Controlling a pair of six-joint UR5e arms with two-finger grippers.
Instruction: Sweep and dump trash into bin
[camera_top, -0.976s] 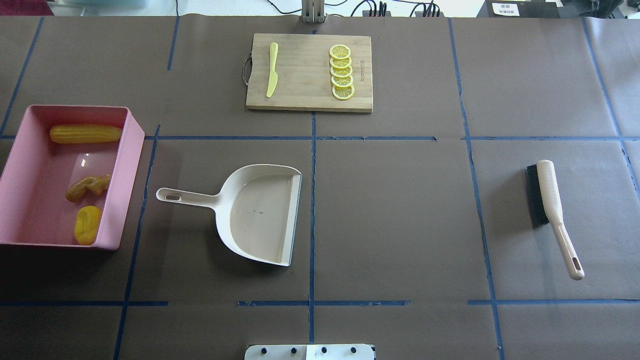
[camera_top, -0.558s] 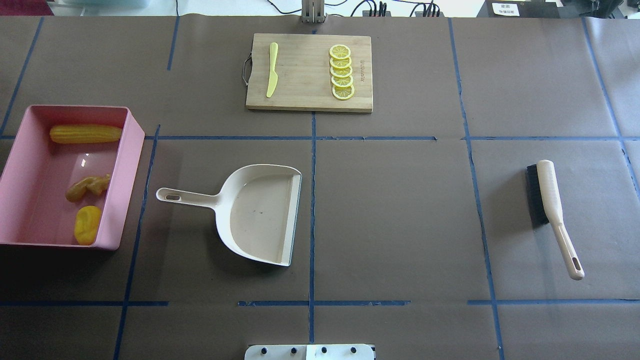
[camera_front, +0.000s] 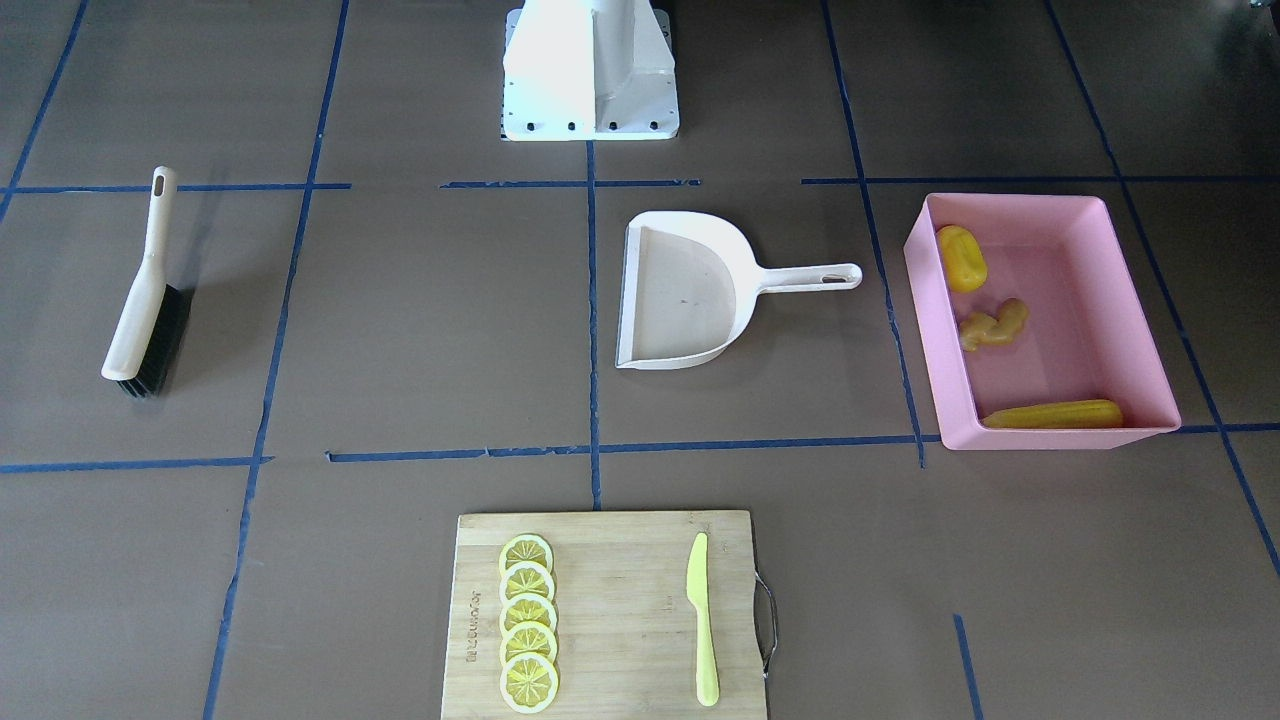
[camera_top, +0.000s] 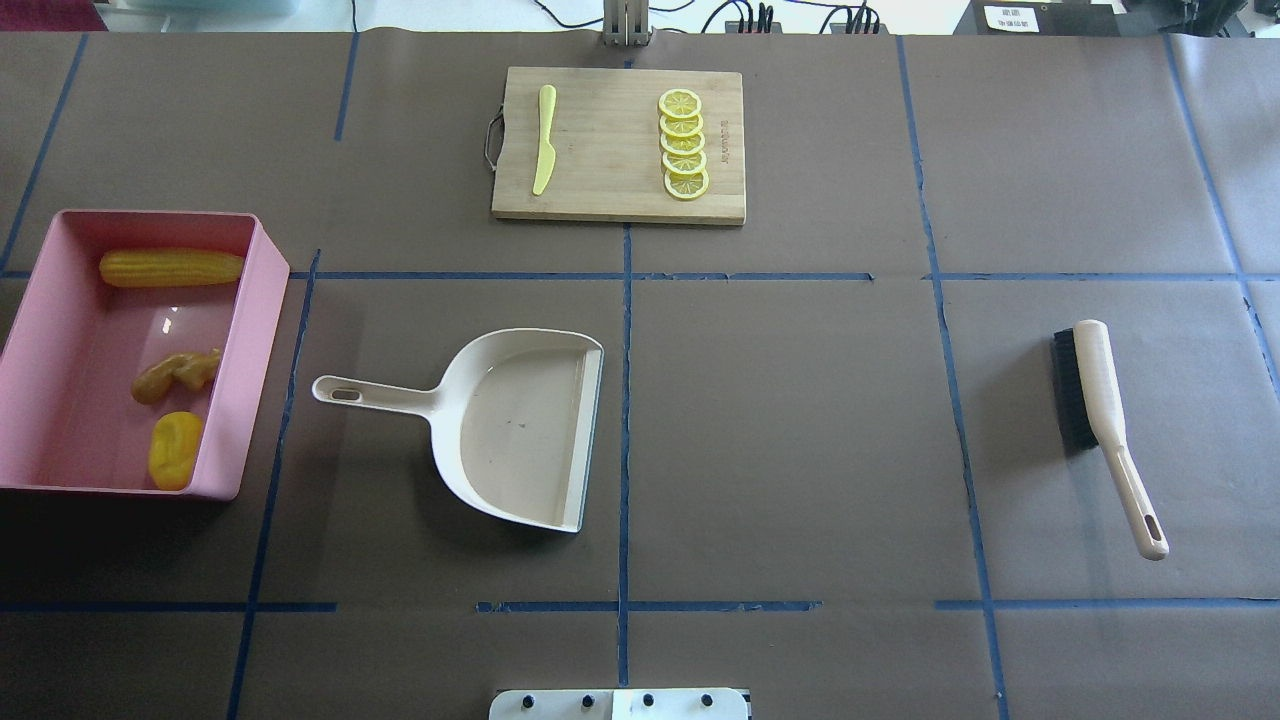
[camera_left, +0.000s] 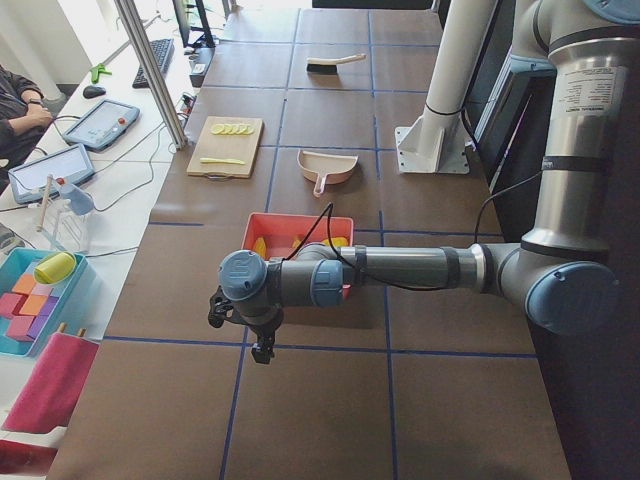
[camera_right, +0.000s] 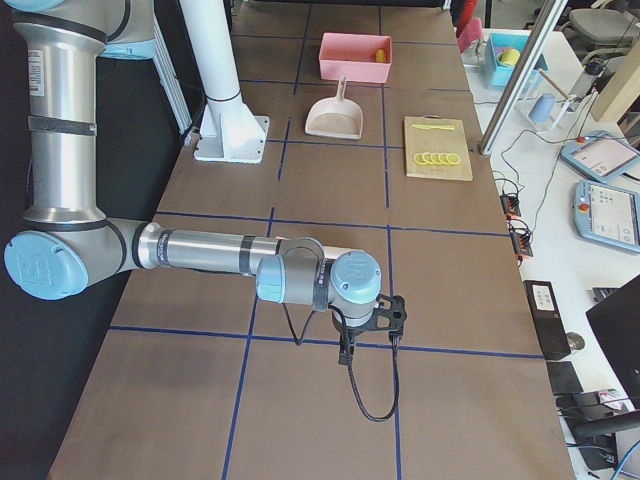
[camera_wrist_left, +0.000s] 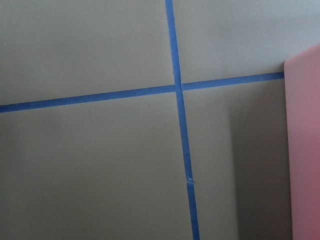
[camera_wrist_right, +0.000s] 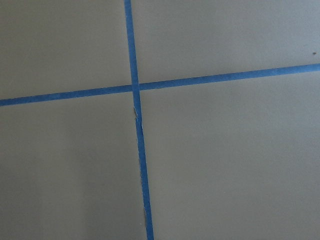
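The overhead and front-facing views are showing the corn cob (camera_top: 170, 267), ginger root (camera_top: 175, 372) and yellow oval lump (camera_top: 175, 450) lying inside the pink bin (camera_top: 255, 330) near the worktop's left end. Only the side views are catching the left gripper (camera_left: 232, 312), hanging just beyond the bin, and the right gripper (camera_right: 390, 312), hanging over the right end. Their fingers are open. The left wrist view is catching only the bin's rim.

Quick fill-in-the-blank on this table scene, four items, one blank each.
The pink bin holds ____ pieces of trash. The handle of the dustpan points toward the ____. The cutting board carries ____ lemon slices. The brush lies on the robot's ____ side.
Missing words: three; bin; five; right.
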